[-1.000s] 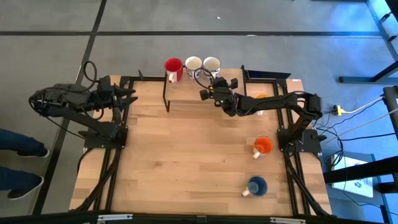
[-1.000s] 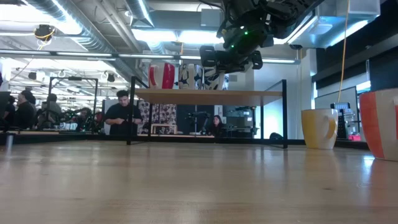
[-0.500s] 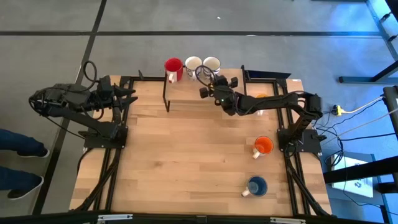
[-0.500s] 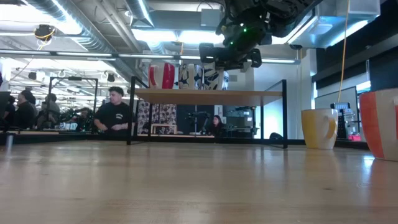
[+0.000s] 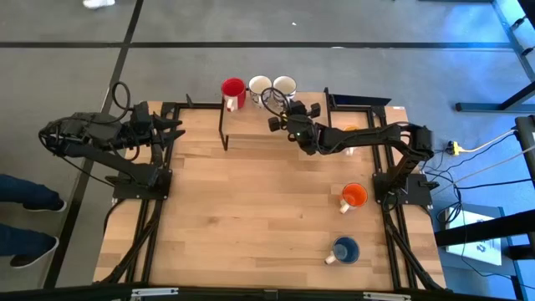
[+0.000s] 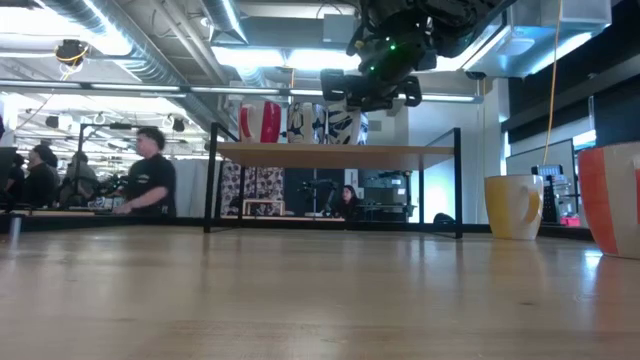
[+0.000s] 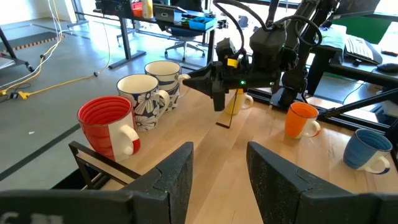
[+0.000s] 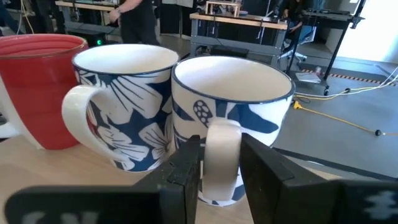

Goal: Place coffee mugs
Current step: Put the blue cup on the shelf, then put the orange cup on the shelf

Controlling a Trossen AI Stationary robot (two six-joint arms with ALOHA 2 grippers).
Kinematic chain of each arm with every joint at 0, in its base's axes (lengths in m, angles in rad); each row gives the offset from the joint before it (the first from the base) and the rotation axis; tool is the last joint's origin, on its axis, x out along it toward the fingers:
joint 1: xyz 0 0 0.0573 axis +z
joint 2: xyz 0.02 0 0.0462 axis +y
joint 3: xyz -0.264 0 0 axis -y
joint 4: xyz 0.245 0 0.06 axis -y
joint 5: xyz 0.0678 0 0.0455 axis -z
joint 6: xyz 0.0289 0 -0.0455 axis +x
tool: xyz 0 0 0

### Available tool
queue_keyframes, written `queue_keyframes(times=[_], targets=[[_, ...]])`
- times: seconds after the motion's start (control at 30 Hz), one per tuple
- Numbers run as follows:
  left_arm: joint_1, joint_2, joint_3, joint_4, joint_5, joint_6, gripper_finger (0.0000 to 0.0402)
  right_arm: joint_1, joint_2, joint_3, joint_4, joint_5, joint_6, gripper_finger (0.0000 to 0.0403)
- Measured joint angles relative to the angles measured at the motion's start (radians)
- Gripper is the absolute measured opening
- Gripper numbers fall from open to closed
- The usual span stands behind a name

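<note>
Three mugs stand in a row at the far edge of a raised wooden shelf (image 5: 251, 127): a red mug (image 5: 232, 90), a white blue-flowered mug (image 5: 260, 86), and a second white patterned mug (image 5: 284, 86). My right gripper (image 5: 281, 102) reaches to that second white mug (image 8: 233, 118) from the near side and is part open around its handle. An orange-red mug (image 5: 354, 196) and a blue mug (image 5: 344, 249) stand on the table's right side. A yellow-orange mug (image 6: 513, 207) is mostly hidden under the right arm in the high view. My left gripper (image 7: 217, 155) is open and waits at the table's left edge. My right gripper has the second white mug's handle (image 8: 221, 144) between its two fingers, one finger (image 8: 183, 168) on each side. The fingers come in about level from the table's near side. The mug stands upright with its base on the shelf, beside the other white mug (image 8: 127, 106).
The shelf stands on thin black legs (image 6: 210, 180) with open room beneath it. The near and middle tabletop (image 5: 251, 217) is bare wood. Black arm mounts line both side edges. A person (image 6: 145, 185) walks in the room behind the table.
My right gripper has held still at the row of mugs, and the mugs have stayed where they were. The person in the room behind has walked toward the left.
</note>
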Motion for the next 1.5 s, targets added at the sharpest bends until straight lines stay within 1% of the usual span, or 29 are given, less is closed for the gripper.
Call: queue_keyframes(times=[0.13,0.23,0.33,0.53,0.6,0.7,0.77,0.87,1.03,1.2,1.33,1.43,1.5], targets=[[0.000,0.000,0.000,0.000,0.000,0.000,0.0144,0.000,0.000,0.000,-0.001,-0.006,-0.001,0.0098],[0.000,0.000,0.000,0.000,0.000,0.000,0.0144,0.000,0.000,0.000,-0.001,-0.015,-0.001,0.0117],[0.000,0.000,0.000,0.000,0.000,0.000,0.0144,0.000,0.000,0.000,0.000,-0.014,-0.001,0.0159],[0.000,0.000,0.000,0.000,0.000,0.000,0.0144,0.008,0.000,0.000,0.002,-0.007,-0.014,0.0265],[0.000,0.000,0.000,0.000,0.000,0.000,0.0144,0.019,-0.005,0.000,0.000,0.013,-0.040,0.0290],[0.000,0.000,0.000,0.000,0.000,0.000,0.0144,0.036,-0.038,0.000,0.010,0.062,-0.081,0.0312],[0.000,0.000,0.000,0.000,0.000,0.000,0.0144,0.048,-0.077,0.000,0.018,0.074,-0.111,0.0316],[0.000,0.000,0.000,0.000,0.000,0.000,0.0144,0.072,-0.149,0.000,0.018,0.063,-0.158,0.0318],[0.000,0.000,0.000,0.000,0.003,0.000,0.0144,0.148,-0.282,0.000,-0.027,-0.028,-0.185,0.0318],[0.000,0.000,0.000,0.000,0.046,0.000,0.0144,0.260,-0.418,0.000,-0.121,-0.129,-0.178,0.0318],[0.000,0.000,0.000,0.000,0.086,-0.003,0.0144,0.353,-0.506,0.000,-0.215,-0.178,-0.128,0.0318],[0.000,0.000,0.000,0.001,0.131,-0.010,0.0144,0.417,-0.558,0.000,-0.297,-0.239,-0.046,0.0318],[0.000,0.007,0.000,0.012,0.168,-0.011,0.0144,0.456,-0.585,0.000,-0.363,-0.292,0.040,0.0318]])
